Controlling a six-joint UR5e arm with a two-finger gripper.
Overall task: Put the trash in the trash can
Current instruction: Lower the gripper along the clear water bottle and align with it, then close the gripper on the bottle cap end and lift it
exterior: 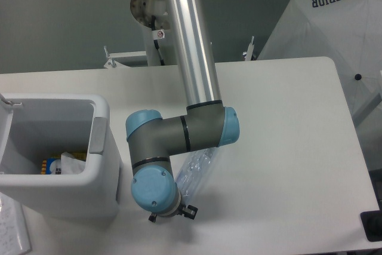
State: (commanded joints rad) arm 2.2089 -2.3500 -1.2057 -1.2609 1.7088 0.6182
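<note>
While the arm's wrist (156, 186) hangs low over the white counter (280, 117), it blocks our view of the jaws partly, so we cannot tell whether they stand apart, together, or clamped on anything. The clear bluish bottle (196, 171) lies tilted on the counter just beside and partly under the wrist, its upper end tucked beneath the grey elbow joint; whether the tool touches it is hidden from us. To the left stands the white trash can (101, 147), close to the arm. Down inside it we make out a pale, wrinkly clear bag (73, 164) resting against a yellow-and-blue packet (51, 165). We judge the job roughly half finished: the bag appears already binned, while the bottle remains outside on the counter. What is left, as we read it, is to secure the bottle, carry it leftward over the thick rim, and drop it in.
</note>
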